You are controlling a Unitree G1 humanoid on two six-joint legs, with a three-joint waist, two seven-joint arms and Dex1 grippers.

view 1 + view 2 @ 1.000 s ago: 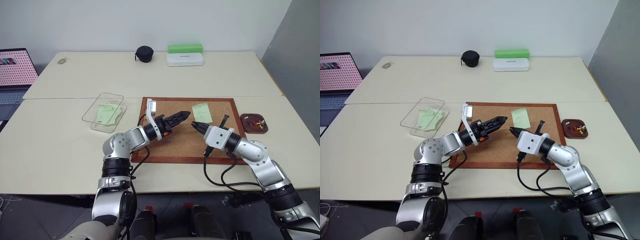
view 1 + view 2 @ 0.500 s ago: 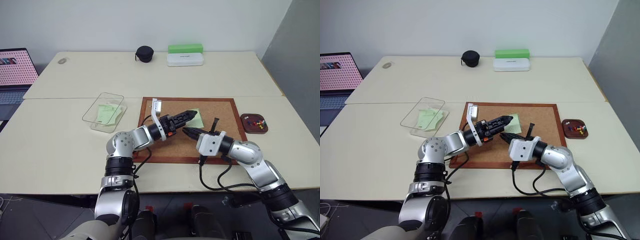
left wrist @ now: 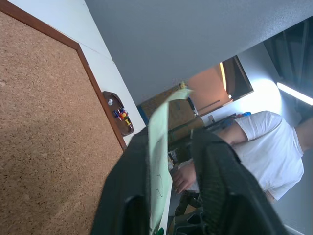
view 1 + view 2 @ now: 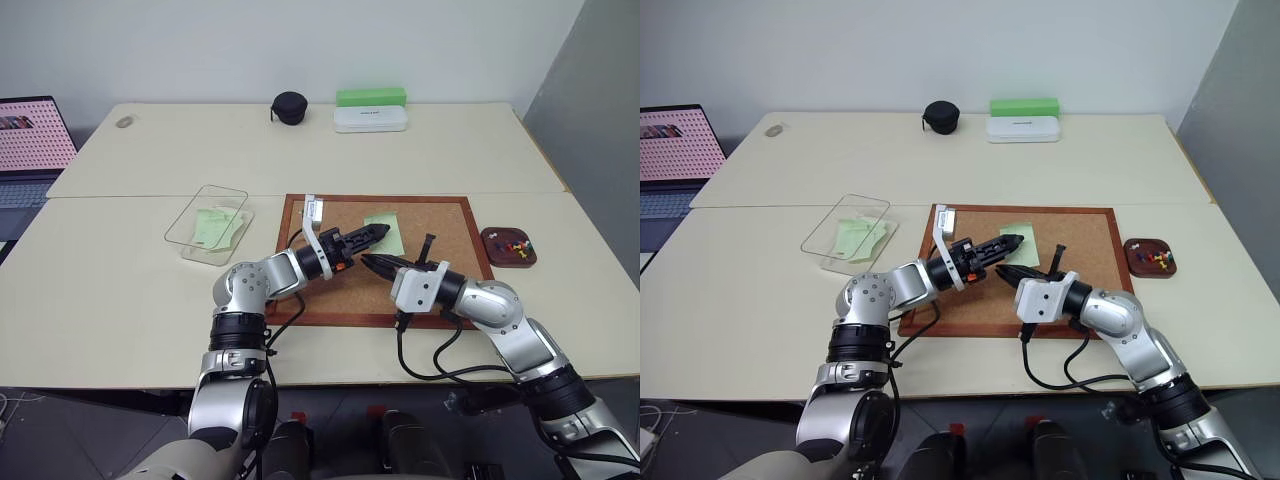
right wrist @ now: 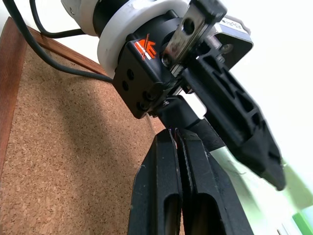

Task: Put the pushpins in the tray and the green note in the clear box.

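The green note (image 4: 393,240) stands lifted off the cork board (image 4: 440,285), and my left gripper (image 4: 380,231) is closing on it. In the left wrist view the note (image 3: 159,161) is edge-on against one finger (image 3: 124,196). My right gripper (image 4: 368,262) is shut just below and beside the left one, over the board; it holds the green note. The tray (image 4: 487,240) lies right of the board with several pushpins (image 4: 515,243) in it. The clear box (image 4: 190,215) sits left of the board with pale green paper inside.
A black round case (image 4: 289,107), a bright green box (image 4: 371,97) and a white case (image 4: 371,119) sit at the table's far edge. A laptop (image 4: 30,140) is at the far left. A person in a white shirt (image 3: 264,142) is beyond the table.
My right gripper has moved left, close under the left gripper. The left gripper's fingers have narrowed onto the green note, which has shifted left and lifted off the board.
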